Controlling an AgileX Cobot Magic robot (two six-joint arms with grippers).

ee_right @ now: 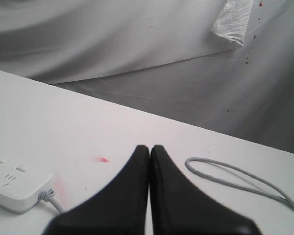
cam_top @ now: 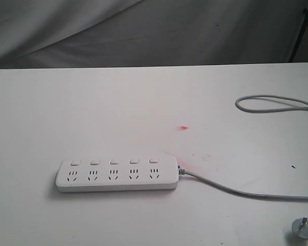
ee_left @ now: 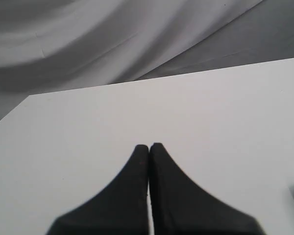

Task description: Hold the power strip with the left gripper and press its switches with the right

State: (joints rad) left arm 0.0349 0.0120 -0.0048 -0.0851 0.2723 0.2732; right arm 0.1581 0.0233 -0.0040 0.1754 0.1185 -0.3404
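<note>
Your power strip (cam_top: 117,175) lies flat on the white table (cam_top: 92,102), toward the near left of the exterior view. It faces sockets up, with its five switches (cam_top: 114,162) in a row along the far edge, one above each socket. The grey cord (cam_top: 236,189) leaves the strip's right end and runs along the table to the right edge of that view. It shows again as a loop farther back on the right, and a plug (cam_top: 304,228) lies at the near right corner. A small red mark (cam_top: 183,127) sits on the tabletop beyond the strip's right end, and a fainter pink smear lies by the cord's root. In the left wrist view, your left gripper (ee_left: 149,147) hangs over the table with its two black fingers pressed together, gripping nothing. In the right wrist view, your right gripper (ee_right: 150,148) is likewise closed tip to tip on nothing, above the table. The strip's cord end lies to one side of it and well apart, the cord loop to the other. Crumpled grey cloth (cam_top: 143,31) backs the table.
</note>
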